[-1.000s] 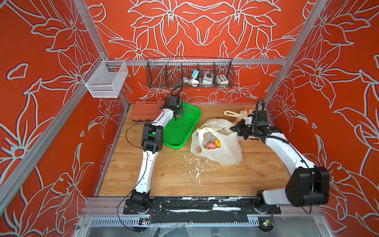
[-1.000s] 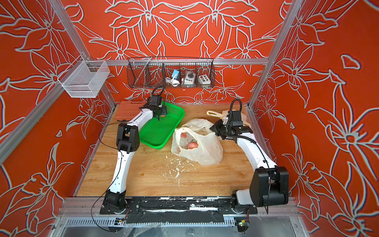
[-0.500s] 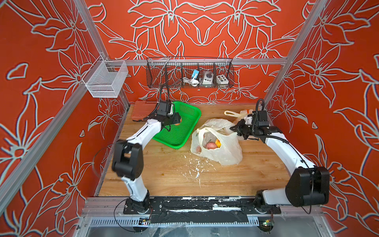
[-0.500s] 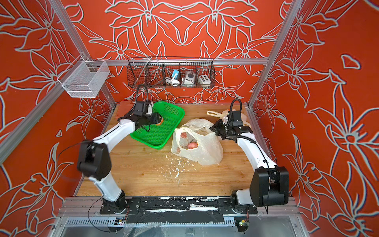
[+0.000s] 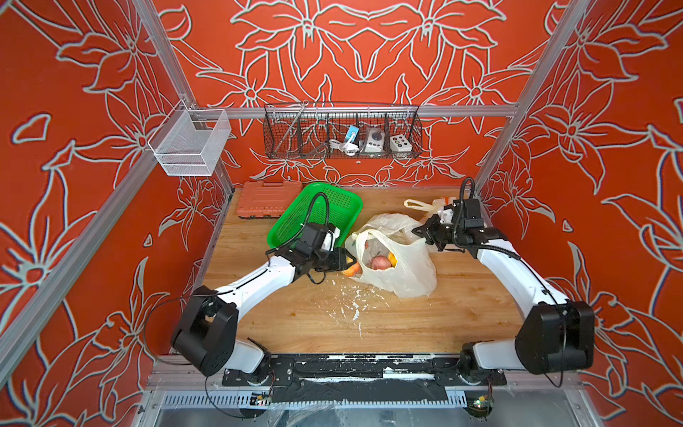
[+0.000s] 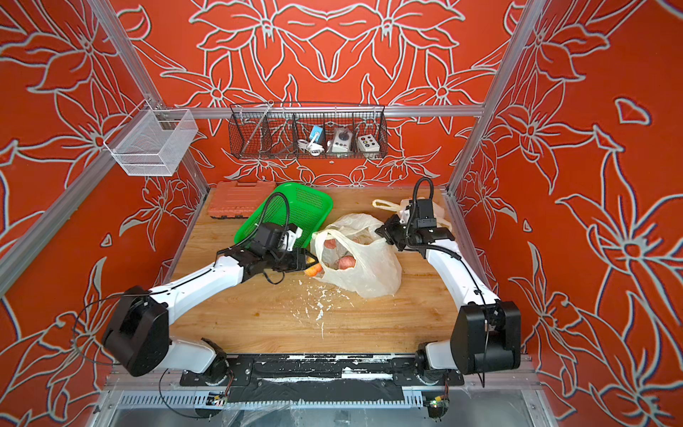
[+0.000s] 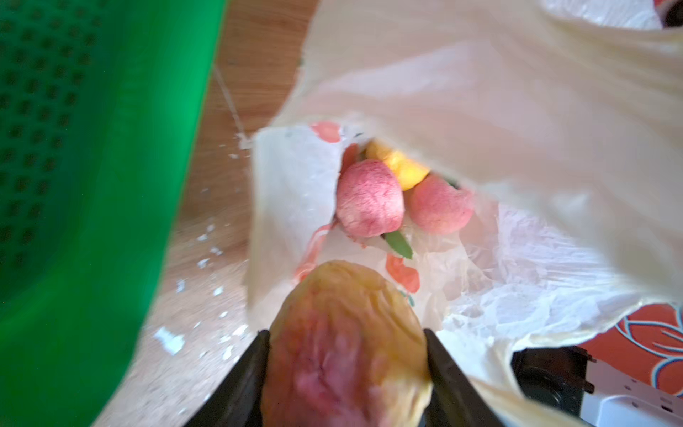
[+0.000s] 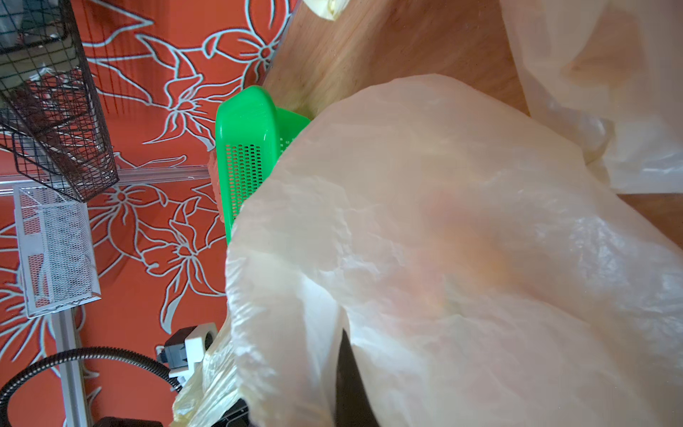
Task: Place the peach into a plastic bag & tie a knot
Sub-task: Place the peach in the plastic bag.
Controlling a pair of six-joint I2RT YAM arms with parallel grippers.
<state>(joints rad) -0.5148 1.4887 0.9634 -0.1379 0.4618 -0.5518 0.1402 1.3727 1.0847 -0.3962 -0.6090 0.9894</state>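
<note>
- In both top views the left hand (image 5: 345,260) reaches low over the tabletop (image 5: 295,321), pinching a peach (image 5: 351,269) at the mouth of the plastic bag (image 5: 403,275). From above it cannot be told whether the fruit has crossed the rim.
- The left wrist view comes in close: two dark fingers (image 7: 251,369) clamp the wrinkled, yellow-pink peach on either side, and the bag's opening gapes just beyond it.
- Only that view shows the contents plainly: two pink fruits (image 7: 369,203) side by side, with a yellow fruit (image 7: 401,168) tucked behind them. From above, one pink fruit and a sliver of yellow show through the opening.
- The right hand (image 5: 423,232) is pressed together on the bag's far rim and holds the plastic up off the tabletop. The top views show where it grips, while the right wrist view is mostly pale plastic draped over one dark finger (image 8: 349,373).
- A green basket (image 5: 332,201) sits just behind the left hand and close beside the bag. In the left wrist view it is a blurred green wall.
- White flakes (image 5: 354,303) litter the wood in front of the bag.
- A second bag (image 5: 425,205) lies behind the right arm, seen from above.
</note>
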